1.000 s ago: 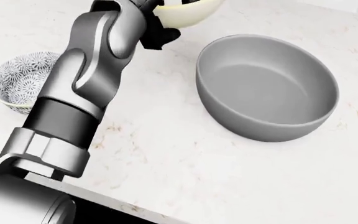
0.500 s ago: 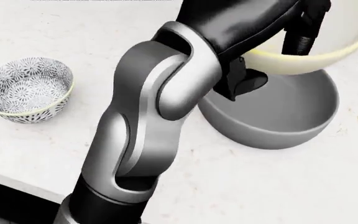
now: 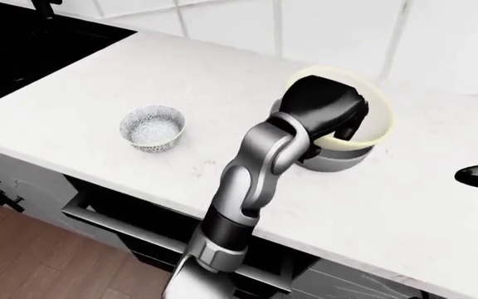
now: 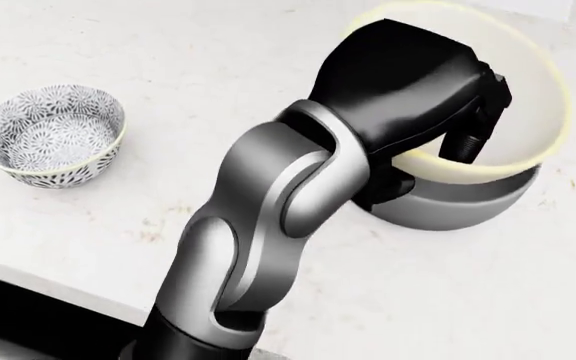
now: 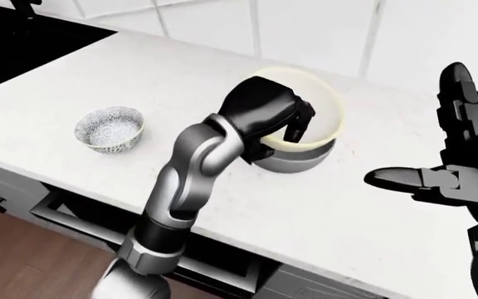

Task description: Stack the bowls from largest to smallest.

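Left fingers (image 4: 465, 142) clamp the cream bowl's (image 4: 538, 154) rim above the grey bowl (image 4: 468, 206); patterned bowl (image 4: 53, 135) apart.

White speckled counter (image 4: 448, 285): patterned small bowl (image 4: 52, 136) at left, grey bowl (image 4: 458, 202) at right, well apart.

Grey bowl (image 4: 458, 206) seemingly mostly hidden

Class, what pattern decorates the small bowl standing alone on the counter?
The small bowl has a dark-and-white floral pattern, clearest in the head view.
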### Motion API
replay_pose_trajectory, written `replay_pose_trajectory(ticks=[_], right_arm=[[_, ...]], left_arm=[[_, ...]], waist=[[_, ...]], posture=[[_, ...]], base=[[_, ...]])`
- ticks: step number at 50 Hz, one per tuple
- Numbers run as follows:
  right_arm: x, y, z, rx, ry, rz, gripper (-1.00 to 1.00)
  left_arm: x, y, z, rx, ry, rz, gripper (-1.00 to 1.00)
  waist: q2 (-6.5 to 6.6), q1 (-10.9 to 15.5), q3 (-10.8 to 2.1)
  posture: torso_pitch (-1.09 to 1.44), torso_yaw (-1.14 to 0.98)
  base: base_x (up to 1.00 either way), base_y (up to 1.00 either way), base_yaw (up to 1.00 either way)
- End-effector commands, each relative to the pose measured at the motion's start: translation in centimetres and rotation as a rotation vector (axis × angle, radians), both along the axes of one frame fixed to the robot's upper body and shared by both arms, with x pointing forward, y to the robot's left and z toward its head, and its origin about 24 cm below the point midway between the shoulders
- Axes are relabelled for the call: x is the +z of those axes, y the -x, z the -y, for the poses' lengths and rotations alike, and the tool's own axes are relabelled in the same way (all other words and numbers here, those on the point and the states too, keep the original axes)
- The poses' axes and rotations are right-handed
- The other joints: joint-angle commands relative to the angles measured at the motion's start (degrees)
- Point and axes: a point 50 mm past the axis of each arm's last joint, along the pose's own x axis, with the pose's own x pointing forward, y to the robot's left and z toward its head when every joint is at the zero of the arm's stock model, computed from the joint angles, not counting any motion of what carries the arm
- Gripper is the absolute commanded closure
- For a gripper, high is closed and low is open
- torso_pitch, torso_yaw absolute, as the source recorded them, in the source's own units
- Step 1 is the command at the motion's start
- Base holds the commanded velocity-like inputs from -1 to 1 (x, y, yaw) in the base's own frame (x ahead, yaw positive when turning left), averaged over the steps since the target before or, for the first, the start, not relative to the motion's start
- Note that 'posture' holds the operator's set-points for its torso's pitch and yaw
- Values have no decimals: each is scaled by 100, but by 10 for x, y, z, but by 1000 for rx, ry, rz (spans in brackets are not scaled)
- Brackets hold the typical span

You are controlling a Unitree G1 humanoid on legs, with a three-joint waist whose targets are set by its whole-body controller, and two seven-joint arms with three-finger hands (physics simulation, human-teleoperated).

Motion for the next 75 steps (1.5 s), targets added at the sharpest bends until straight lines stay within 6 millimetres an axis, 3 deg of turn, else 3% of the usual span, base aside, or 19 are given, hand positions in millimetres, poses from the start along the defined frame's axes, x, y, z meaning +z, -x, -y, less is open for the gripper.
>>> replay_pose_trajectory(ticks=[1,21,30,47,60,75], right_arm=[[8,4,0,-15,24,56,-100],[7,7,3,-21,18,57,-100],[8,8,5,-24,17,57,-100],[5,9,5,-26,10,58,-100],[14,17,2,-23,14,72,-100],[19,24,1,-21,13,82,-100]], left_arm=[[19,5,1,-11,59,88,99],[10,-10,12,16,84,73,79],[2,-15,15,23,75,66,61],[0,-8,18,10,60,56,29],[9,6,14,5,47,62,21],[5,11,10,13,26,50,0]], waist=[[-47,5,-127],[-49,-4,-160],[-49,-15,-171],[-47,-17,-177],[-43,-4,-151],[-62,-1,-131]], posture=[[0,0],[0,0],[0,0],[0,0],[0,0],[0,0]], base=[[0,0,0],[0,0,0],[0,0,0],[0,0,0],[0,0,0],[0,0,0]])
